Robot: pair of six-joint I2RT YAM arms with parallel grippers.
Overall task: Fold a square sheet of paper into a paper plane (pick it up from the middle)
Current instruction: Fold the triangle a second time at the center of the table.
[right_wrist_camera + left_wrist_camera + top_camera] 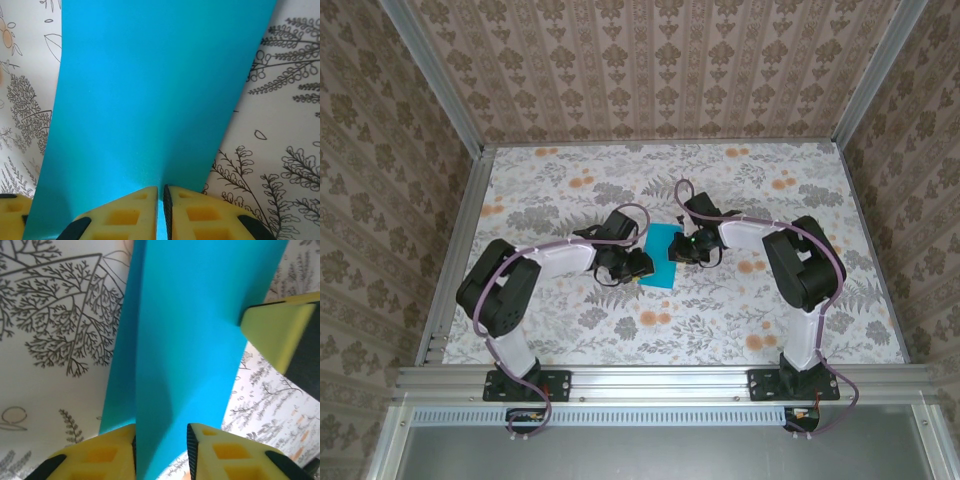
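Reader: Position of the thin teal-blue square sheet of paper (660, 262)?

Legend: Near the middle of the floral-patterned worktop (570, 190), well away from every edge, between the two grippers. It is bent rather than flat.

Reader: Jaws?

Legend: Right gripper (161, 189) — yellow-padded fingers (125, 215) pressed together on the sheet's near edge, pinching it. Left gripper (161, 432) — jaws apart, with the bent sheet passing between them and not clamped. In the left wrist view, one yellow finger of the right gripper touches the sheet's right edge.
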